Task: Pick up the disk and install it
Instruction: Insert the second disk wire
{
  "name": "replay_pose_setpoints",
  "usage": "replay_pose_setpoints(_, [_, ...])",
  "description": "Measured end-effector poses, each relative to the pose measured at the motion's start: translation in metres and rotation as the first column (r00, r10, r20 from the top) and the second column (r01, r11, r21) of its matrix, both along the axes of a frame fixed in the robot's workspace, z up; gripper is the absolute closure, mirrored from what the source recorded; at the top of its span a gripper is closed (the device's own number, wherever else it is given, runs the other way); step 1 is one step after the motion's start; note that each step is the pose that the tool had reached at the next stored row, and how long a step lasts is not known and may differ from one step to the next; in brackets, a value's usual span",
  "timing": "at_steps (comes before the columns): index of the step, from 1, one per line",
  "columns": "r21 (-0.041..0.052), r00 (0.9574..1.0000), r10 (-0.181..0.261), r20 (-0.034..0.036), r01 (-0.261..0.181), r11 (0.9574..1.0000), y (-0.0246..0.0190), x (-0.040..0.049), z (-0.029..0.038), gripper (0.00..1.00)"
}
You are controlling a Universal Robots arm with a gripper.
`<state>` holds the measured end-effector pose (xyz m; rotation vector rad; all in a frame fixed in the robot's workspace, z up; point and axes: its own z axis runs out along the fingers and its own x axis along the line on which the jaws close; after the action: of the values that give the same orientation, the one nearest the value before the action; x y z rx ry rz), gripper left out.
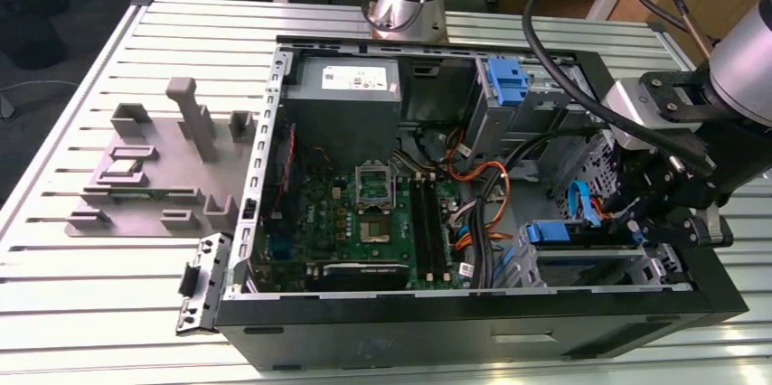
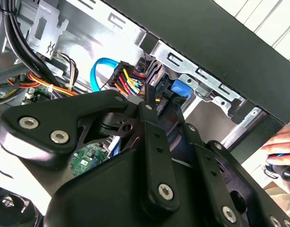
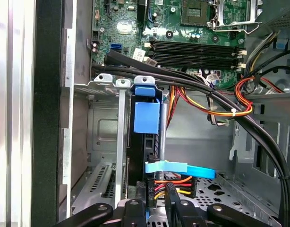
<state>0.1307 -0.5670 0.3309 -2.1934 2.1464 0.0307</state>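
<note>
The disk (image 3: 146, 118) stands on edge in the metal drive cage (image 3: 105, 142) at the corner of the open computer case (image 1: 399, 335), on the exterior view's right and near side. In the first wrist view its blue carrier tab faces the camera, and a thin cage rail (image 3: 120, 137) runs just beside it. In the exterior view the blue frame (image 1: 558, 232) shows at the cage's mouth, with the tool (image 1: 657, 209) close beside it on the right. The tool's black linkages fill the foreground in both wrist views, and its fingers (image 3: 171, 198) reach toward the connector end of the disk; whether they are open or clamped cannot be told.

Room around the disk is tight. A flat blue data cable (image 3: 180, 168) crosses just in front of its lower end, and a bundle of red, yellow and orange power wires (image 3: 175, 182) plugs in right there. Thick black cables (image 3: 201, 92) sweep across above the cage, between it and the motherboard (image 3: 183, 28). The case's black wall bounds the cage on the outer side.

Farther back in the exterior view, a tall blue bracket (image 1: 507, 78) stands by the power supply (image 1: 343, 87). On the slatted desk (image 1: 85, 249), well apart on the exterior view's left, sits a grey fixture (image 1: 157, 168). A person's hand (image 2: 279, 144) shows beyond the case edge in the second wrist view.
</note>
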Motion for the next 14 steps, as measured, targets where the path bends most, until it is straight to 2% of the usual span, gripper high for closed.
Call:
replay_pose_setpoints(6, [0.0004, 1.0000, -0.001, 0.0000, 0.001, 1.0000, -0.0001, 0.0000, 0.0001, 0.71])
replay_pose_setpoints(7, [0.0002, 1.0000, -0.001, 0.0000, 0.001, 1.0000, -0.0001, 0.0000, 0.0001, 0.78])
replay_pose_setpoints(8, [0.0005, 1.0000, -0.001, 0.0000, 0.001, 1.0000, -0.0001, 0.0000, 0.0001, 0.78])
replay_pose_setpoints(9, [0.0007, 1.0000, -0.001, 0.0000, 0.001, 1.0000, -0.0001, 0.0000, 0.0001, 0.82])
replay_pose_setpoints(14, [0.0014, 1.0000, -0.002, 0.0000, 0.002, 1.0000, -0.0001, 0.0000, 0.0000, 0.82])
